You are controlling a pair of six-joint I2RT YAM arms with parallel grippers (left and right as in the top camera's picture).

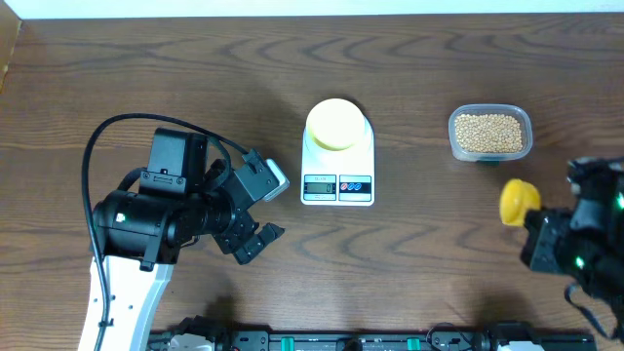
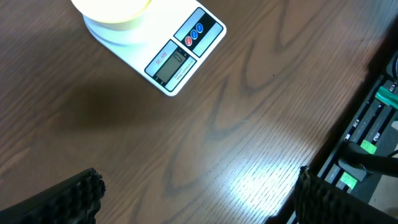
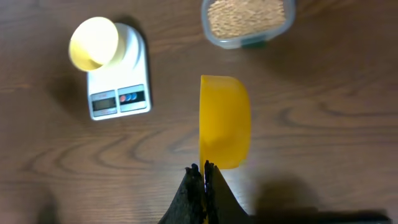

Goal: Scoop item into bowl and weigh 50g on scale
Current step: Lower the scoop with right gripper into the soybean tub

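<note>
The pale-yellow bowl (image 1: 336, 123) stands on the white scale (image 1: 337, 174) at the table's middle; both also show in the left wrist view, bowl (image 2: 112, 11) and scale (image 2: 180, 56), and in the right wrist view, bowl (image 3: 93, 43) and scale (image 3: 118, 99). The beige beans (image 1: 489, 134) fill a clear tub (image 1: 490, 153) at the right, the beans also in the right wrist view (image 3: 245, 15). My right gripper (image 3: 204, 169) is shut on the handle of a bright-yellow scoop (image 3: 225, 121), held edge-on below the tub. My left gripper (image 1: 255, 237) is open and empty, left of the scale.
A black rail with green parts (image 2: 373, 124) runs along the table's front edge. The wooden table (image 1: 439, 253) has bare surface between the scale and the right arm.
</note>
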